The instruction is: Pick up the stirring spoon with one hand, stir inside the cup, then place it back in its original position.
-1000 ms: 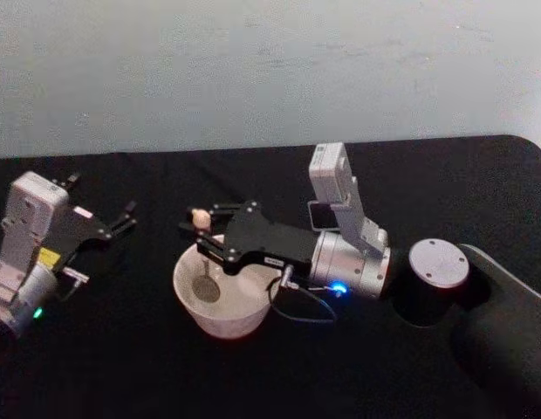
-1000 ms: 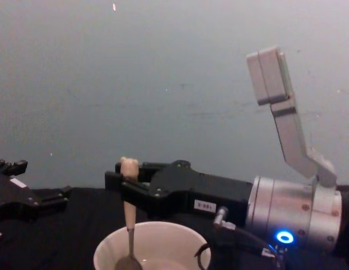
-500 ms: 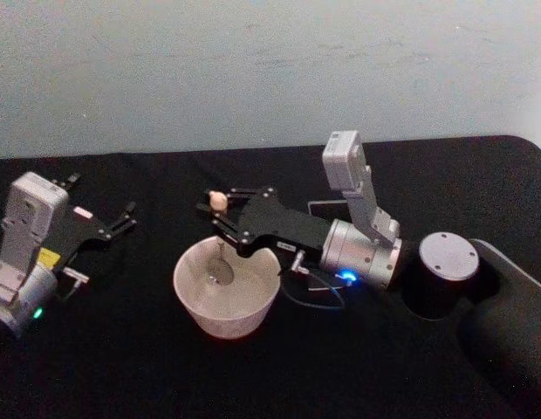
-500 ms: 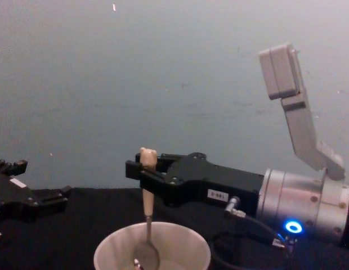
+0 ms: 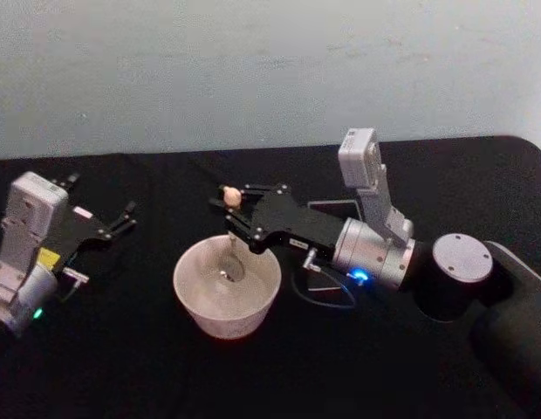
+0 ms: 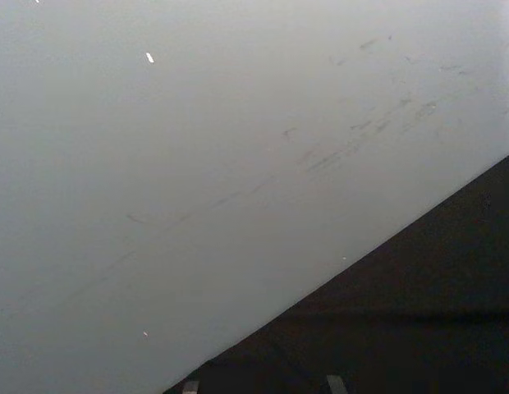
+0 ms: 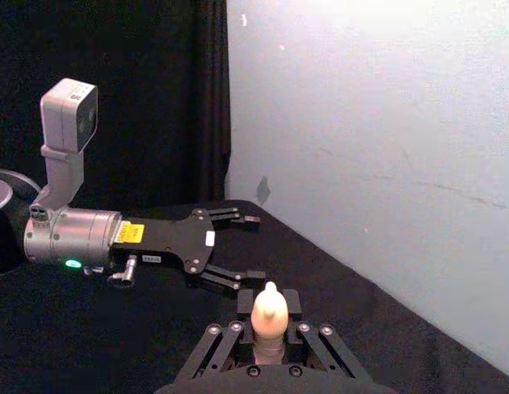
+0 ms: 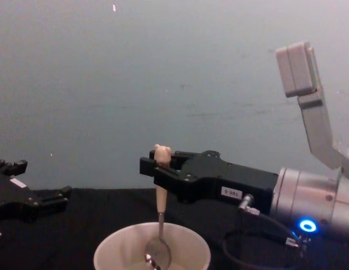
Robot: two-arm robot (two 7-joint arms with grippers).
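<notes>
head view: the right hand [image 5: 236, 215] reaches in from the right, over the far rim of the cup [image 5: 190, 301]. its fingers are closed narrowly on the upper handle of the stirring spoon [image 5: 229, 236], just below the bear head. the spoon hangs near upright, and its metal bowl lies inside the cup, towards the far side. contact between spoon bowl and cup floor cannot be determined. the cup stands on the black desk [image 5: 148, 375], near its middle. a dark square-mouthed holder [image 5: 324, 207] stands behind the right arm, largely covered by it; its contents cannot be seen. the left hand [image 5: 122, 218] rests well to the left of the cup, fingers spread wide, holding nothing.

left wrist view: a pale wall and a corner of the desk. two fingertips [image 6: 335, 382] of the left hand show at the frame edge, set apart from each other.

right wrist view: the fingers of the right hand meet around the peach handle, and the bear head stands up just above them. farther off, the left hand points to the right, towards the wall, with its fingers wide apart, clear of the spoon.

chest view: the right hand enters from the right at mid height, clamped on the handle directly under the bear head. the handle and thin metal neck run down, slightly tilted, into the cup. the shiny spoon bowl sits below the rim, right of the cup's centre. the left hand lies at the lower left edge, apart from the cup, fingers open.
</notes>
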